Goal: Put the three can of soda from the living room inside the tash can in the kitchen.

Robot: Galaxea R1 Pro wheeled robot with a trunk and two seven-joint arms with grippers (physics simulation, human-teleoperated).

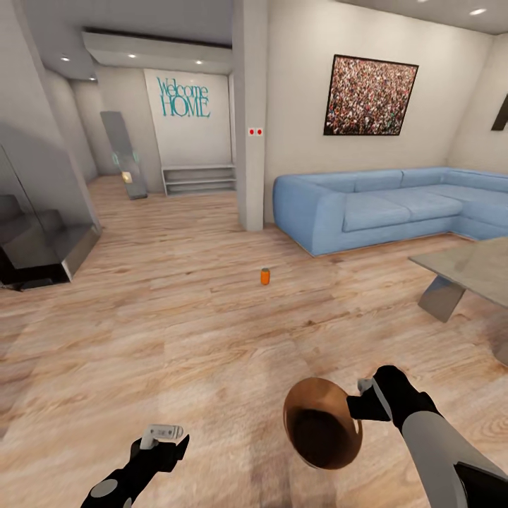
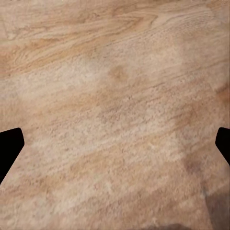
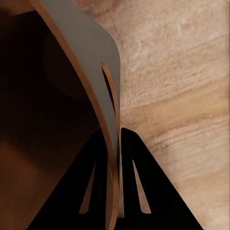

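Observation:
One orange-red soda can (image 1: pixel 265 276) stands upright on the wood plank floor in the middle of the living room, well ahead of me. My right gripper (image 1: pixel 362 399) is shut on the rim of the trash can (image 1: pixel 323 422), held above the floor with its brown inside facing up. In the right wrist view the two fingers (image 3: pixel 98 187) pinch the bin's thin grey wall (image 3: pixel 91 62) between them. My left gripper (image 1: pixel 164 432) hangs open over bare floor, with its fingertips (image 2: pixel 9 146) at the edges of the left wrist view.
A blue corner sofa (image 1: pixel 381 208) stands at the back right, and a low grey table (image 1: pixel 469 271) at the right. A pillar (image 1: pixel 250 113) rises behind the can. A glass-sided stair (image 1: pixel 35 233) is at the left, with a hallway beyond.

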